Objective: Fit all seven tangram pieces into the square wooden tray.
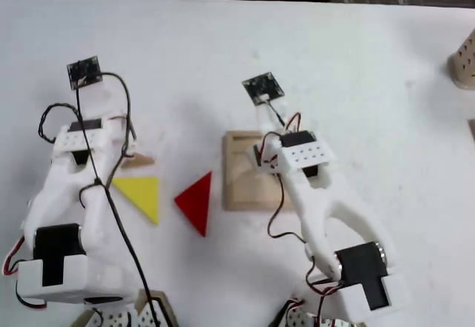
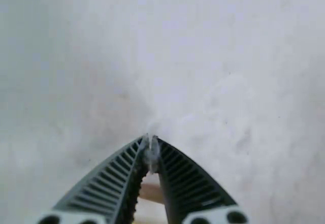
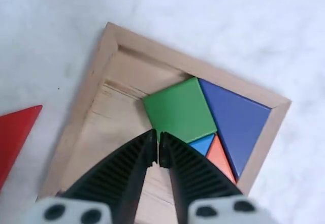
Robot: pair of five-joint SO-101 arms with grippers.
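Right wrist view: clenched right pincer (image 3: 157, 145) hovers over tray (image 3: 101, 56), beside green square (image 3: 177, 109).

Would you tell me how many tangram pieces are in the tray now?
4, clustered in one corner: green square, large blue triangle, small light-blue piece, orange triangle. The right gripper may hide more.

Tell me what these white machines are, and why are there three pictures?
They are two robot arms, the left arm and the right arm, at a white table. One picture looks down from above. The other two come from a camera on each wrist. The left gripper and right gripper are pincers, both shut. The wooden tray holds a green square, a blue triangle and two small pieces. A red triangle and yellow triangle lie outside.
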